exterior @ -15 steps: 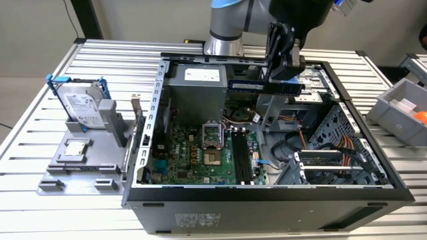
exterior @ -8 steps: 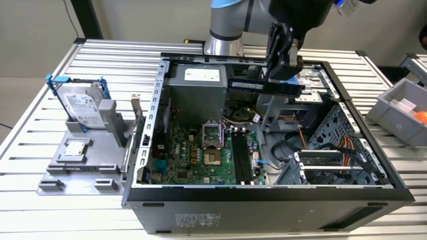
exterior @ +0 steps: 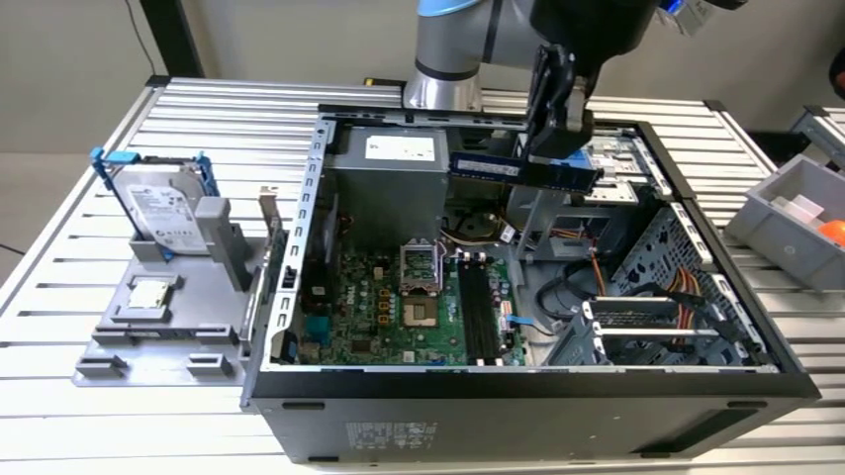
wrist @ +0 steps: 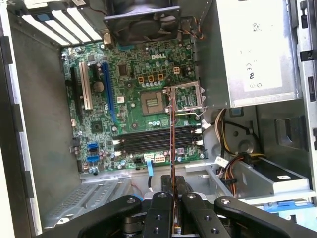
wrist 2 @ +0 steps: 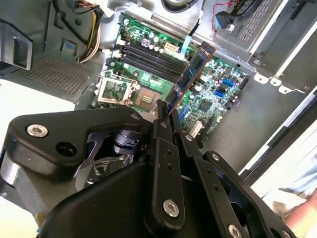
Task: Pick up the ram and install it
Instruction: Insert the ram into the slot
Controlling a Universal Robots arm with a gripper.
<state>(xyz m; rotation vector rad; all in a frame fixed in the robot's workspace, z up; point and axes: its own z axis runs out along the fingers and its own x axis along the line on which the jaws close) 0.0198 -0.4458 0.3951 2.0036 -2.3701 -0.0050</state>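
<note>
Ram [wrist 2: 191, 78] is clamped near its middle between the black fingers [wrist 2: 161, 124] of the gripper [wrist 2: 166, 110], which is closed on it, and the rest of the stick is left projecting on both sides. In the first wrist view it is seen edge-on as a thin line. There it is held well above the green motherboard [wrist: 133, 94], clear of the board and not seated. Below it, the black memory slots [wrist: 153, 141] are seen in both wrist views, and the stick is oriented roughly crosswise to them. Next to the slots, the CPU socket [wrist: 151, 102] is visible with its metal bracket [wrist: 185, 96] beside it. Further along the board, a black fan [wrist: 141, 20] is mounted at the case wall, and a grey power supply [wrist: 252, 49] is fitted alongside. A bundle of yellow, red and black wires [wrist: 230, 171] is routed near it. In the exterior view, the stick is carried level over the open computer case [exterior: 528, 386], near the power supply's upper corner. Outside the case, on the slatted metal table [exterior: 79, 237] at the exterior view's left, a grey fixture [exterior: 145, 346] is placed. A small square processor chip [exterior: 149, 297] is laid on it, and a blue-framed hard drive [exterior: 165, 213] is stood upright in it. At the exterior view's right, a grey bin [exterior: 793, 213] is set on the table.
</note>
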